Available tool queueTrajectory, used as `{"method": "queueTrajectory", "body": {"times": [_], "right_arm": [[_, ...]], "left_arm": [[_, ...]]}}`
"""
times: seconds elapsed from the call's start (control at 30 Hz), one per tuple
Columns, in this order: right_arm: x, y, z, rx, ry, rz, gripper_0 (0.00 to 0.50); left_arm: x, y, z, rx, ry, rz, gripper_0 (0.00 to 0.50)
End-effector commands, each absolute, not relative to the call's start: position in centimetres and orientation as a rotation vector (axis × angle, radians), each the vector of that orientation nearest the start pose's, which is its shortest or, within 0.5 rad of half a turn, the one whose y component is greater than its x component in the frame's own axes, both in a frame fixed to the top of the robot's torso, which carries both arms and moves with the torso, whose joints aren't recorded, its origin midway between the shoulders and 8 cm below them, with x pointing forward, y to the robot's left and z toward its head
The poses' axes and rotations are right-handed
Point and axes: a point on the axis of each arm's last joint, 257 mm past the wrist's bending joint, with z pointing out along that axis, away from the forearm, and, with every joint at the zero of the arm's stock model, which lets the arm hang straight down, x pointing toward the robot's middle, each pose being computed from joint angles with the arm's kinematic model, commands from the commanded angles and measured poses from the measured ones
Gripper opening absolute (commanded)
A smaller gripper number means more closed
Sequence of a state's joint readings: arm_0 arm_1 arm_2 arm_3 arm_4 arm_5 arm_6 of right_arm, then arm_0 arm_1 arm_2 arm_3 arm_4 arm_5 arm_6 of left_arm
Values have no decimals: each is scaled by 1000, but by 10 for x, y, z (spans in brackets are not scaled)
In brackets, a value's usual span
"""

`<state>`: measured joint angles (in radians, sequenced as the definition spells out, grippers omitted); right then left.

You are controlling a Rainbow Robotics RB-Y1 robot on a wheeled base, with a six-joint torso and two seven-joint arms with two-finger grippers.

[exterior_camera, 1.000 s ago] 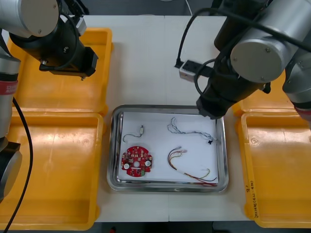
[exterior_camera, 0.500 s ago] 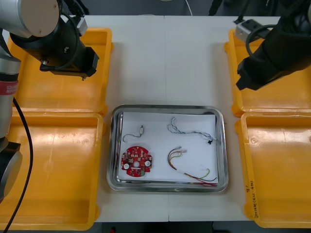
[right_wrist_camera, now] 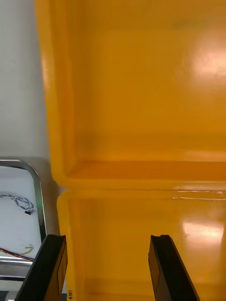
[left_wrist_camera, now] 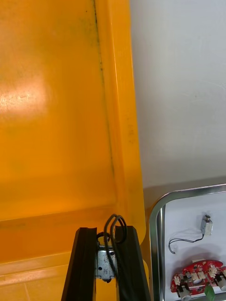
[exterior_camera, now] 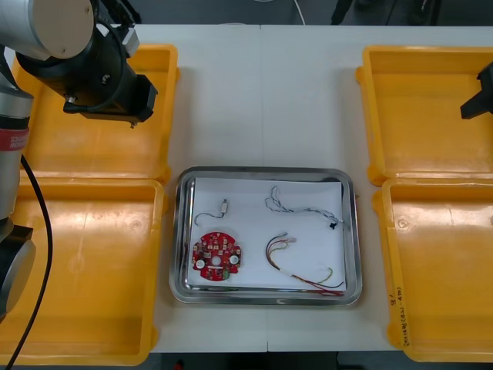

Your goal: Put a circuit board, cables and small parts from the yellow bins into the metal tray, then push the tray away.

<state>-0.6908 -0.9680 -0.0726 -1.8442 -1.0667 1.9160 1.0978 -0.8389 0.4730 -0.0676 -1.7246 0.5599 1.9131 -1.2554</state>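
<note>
While the left gripper (left_wrist_camera: 106, 233) is clamped on a small metal part (left_wrist_camera: 104, 264) over the far-left yellow bin (exterior_camera: 85, 150), its black cable (left_wrist_camera: 113, 225) loops loose & could snag the metal tray (exterior_camera: 179, 231) rim. Right gripper (right_wrist_camera: 107, 240): jaws apart, over rt bins (right_wrist_camera: 141, 94).

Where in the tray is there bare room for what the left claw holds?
It's bare down the tray's middle, between board and red-yellow cable, and in its far left corner. Cables crowd the right half. Left claw, holding a wired part, is over the far left bin; right claw over the right bins.
</note>
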Motion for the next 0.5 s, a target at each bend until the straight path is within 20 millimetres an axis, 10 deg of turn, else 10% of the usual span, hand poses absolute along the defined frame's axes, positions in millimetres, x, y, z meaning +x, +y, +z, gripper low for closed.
{"method": "queueTrajectory", "body": {"times": [0.03,0.5], "right_arm": [[451,-375,-40,107,2631,64,500],[433,-433,-84,220,2682,3,500]], "left_arm": [[515,185,-102,114,2598,-117,0],[513,176,-104,120,2600,-117,0]]}}
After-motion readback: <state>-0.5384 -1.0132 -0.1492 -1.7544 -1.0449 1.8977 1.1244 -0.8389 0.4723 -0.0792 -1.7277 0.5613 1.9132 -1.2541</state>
